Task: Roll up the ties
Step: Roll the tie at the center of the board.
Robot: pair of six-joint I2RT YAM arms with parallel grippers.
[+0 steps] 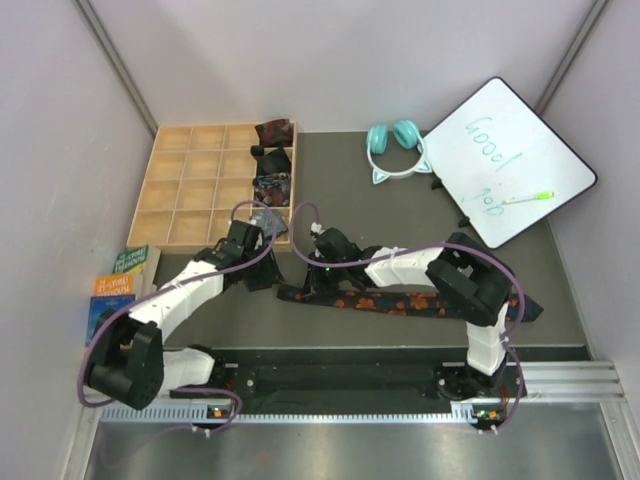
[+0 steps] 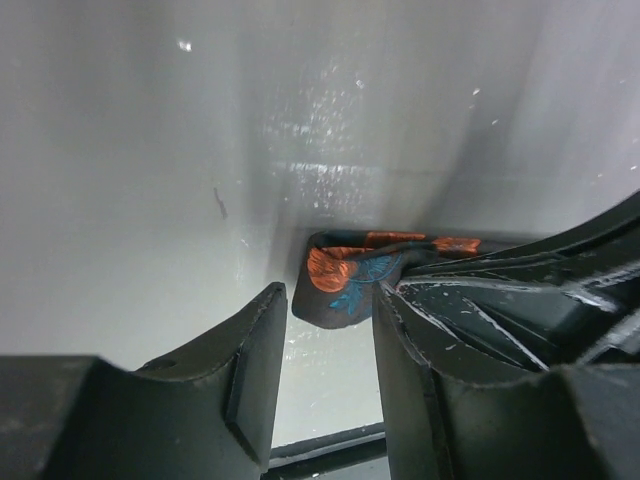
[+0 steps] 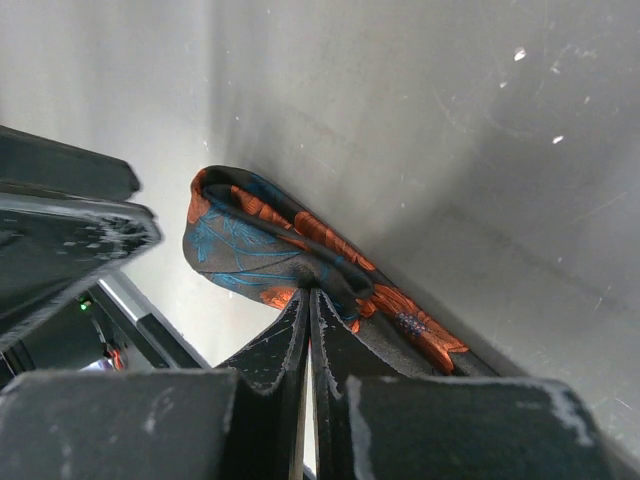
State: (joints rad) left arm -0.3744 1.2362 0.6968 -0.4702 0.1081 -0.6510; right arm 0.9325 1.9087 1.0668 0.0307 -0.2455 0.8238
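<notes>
A black tie with orange-red blotches [image 1: 390, 301] lies stretched across the dark mat, its left end folded over. My right gripper [image 1: 313, 283] is shut on that folded end [image 3: 262, 250], pinching the fabric between its fingertips [image 3: 310, 297]. My left gripper [image 1: 262, 275] is open just left of the fold, its fingers [image 2: 258, 345] apart with the tie's end [image 2: 345, 278] ahead of the gap, not touching. Rolled ties, one dark red [image 1: 276, 131] and other dark ones [image 1: 272, 186], sit in the wooden tray's right column.
The wooden compartment tray [image 1: 190, 190] stands at the back left. Teal cat-ear headphones [image 1: 395, 147] and a whiteboard [image 1: 508, 160] with a marker [image 1: 528, 198] are at the back right. Books [image 1: 120, 285] lie at the left edge.
</notes>
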